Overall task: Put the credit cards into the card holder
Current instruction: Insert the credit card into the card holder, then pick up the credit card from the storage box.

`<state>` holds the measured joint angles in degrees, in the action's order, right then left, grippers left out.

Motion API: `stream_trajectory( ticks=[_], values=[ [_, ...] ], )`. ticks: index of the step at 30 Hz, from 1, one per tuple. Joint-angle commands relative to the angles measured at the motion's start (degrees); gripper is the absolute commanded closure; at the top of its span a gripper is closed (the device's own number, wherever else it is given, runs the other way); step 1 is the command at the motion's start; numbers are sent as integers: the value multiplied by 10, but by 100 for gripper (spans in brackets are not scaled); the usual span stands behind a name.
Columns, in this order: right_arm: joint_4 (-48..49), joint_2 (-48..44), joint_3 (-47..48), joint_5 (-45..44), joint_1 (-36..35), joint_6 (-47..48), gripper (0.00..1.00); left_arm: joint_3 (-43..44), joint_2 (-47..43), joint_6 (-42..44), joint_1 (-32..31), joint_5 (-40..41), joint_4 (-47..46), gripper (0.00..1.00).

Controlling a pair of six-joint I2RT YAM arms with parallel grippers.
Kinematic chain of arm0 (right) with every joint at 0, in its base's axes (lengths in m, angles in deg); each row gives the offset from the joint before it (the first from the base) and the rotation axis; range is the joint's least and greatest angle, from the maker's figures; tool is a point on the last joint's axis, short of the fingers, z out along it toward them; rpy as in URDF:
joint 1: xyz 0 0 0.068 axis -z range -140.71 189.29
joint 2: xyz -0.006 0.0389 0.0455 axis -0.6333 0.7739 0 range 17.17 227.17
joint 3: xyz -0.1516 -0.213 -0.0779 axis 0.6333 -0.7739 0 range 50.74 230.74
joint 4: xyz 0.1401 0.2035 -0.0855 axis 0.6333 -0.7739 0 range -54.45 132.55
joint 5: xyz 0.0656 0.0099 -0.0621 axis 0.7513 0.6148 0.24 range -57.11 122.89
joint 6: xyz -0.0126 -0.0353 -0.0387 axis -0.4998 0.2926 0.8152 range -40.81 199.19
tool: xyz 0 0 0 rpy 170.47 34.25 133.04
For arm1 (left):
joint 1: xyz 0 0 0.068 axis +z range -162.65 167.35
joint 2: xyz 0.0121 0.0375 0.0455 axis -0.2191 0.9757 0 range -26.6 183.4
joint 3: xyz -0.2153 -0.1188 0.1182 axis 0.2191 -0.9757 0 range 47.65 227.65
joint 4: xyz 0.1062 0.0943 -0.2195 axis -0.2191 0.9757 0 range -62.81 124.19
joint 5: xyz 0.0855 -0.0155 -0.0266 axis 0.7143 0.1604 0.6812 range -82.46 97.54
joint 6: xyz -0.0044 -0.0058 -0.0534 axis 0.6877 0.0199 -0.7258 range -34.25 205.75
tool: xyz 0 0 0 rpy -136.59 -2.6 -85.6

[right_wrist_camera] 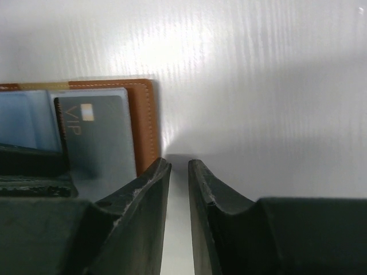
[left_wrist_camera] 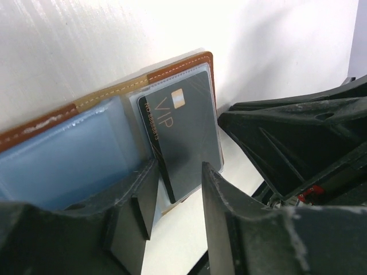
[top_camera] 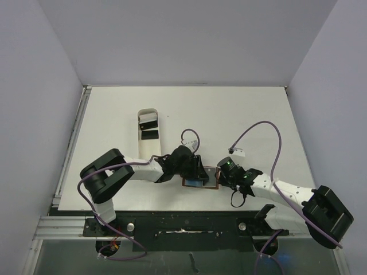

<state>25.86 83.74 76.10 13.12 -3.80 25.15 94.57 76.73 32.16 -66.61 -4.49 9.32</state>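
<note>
Brown card holder (left_wrist_camera: 179, 67) is laid open; its grey card (left_wrist_camera: 186, 134) is straddled by the parted left gripper (left_wrist_camera: 179, 169); the right gripper (right_wrist_camera: 179, 164) is held barely ajar, empty.

Card holder (top_camera: 203, 183): largely covered by left gripper (top_camera: 196, 171) and right gripper (top_camera: 221, 174), top view. VIP card (left_wrist_camera: 186, 137): near corners behind fingers (left_wrist_camera: 132, 200).

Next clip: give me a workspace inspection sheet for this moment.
Surface: white table, no spills seen.
Job's things: wallet lies open between the arms; VIP card sits in its end pocket; three cards lie in the tray.
Clutter: nothing seen.
Grippers: left gripper jaws apart, astride the VIP card's end; right gripper jaws narrowly apart, empty, at the wallet's edge.
Cables: purple cables loop off both arms.
Surroundings: pale walls on three sides; dark rail at the near edge.
</note>
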Motion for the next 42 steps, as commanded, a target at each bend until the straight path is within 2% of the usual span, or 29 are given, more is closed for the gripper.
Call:
stream_trajectory(
  ticks=[1, 4, 10, 14, 17, 25, 27, 29, 32, 34, 38, 42],
  values=[
    [-88, -54, 35, -29, 3, -1, 76, -9, -52, 9, -3, 29, -19, 62],
    [-105, -97, 46, -26, 2, 7, 76, -4, -78, 24, -1, 47, 9, 45],
    [-78, -154, 57, 11, 1, 26, 76, 35, -127, 66, 10, 68, 89, 30],
    [-49, -139, 64, 36, 0, 24, 76, 66, -152, 109, 33, 78, 151, 28],
    [-13, -122, 59, 61, 0, 17, 76, 94, -175, 159, 75, 74, 216, 28],
    [30, -79, 68, 88, -4, 19, 76, 167, -213, 384, 225, 62, 348, 29],
    [32, -65, 75, 96, -5, 26, 76, 192, -197, 428, 272, 45, 371, 31],
    [30, -56, 84, 99, -7, 34, 76, 232, -174, 471, 315, 31, 401, 37],
    [12, -46, 102, 100, -5, 48, 76, 271, -139, 550, 353, 33, 407, 41],
    [-5, -40, 118, 95, -5, 57, 76, 297, -116, 601, 367, 51, 411, 38],
    [-23, -40, 136, 88, -5, 62, 76, 352, -63, 712, 385, 55, 430, 39],
    [-40, -37, 153, 81, -4, 58, 76, 395, -11, 770, 395, 73, 443, 40]
  ],
)
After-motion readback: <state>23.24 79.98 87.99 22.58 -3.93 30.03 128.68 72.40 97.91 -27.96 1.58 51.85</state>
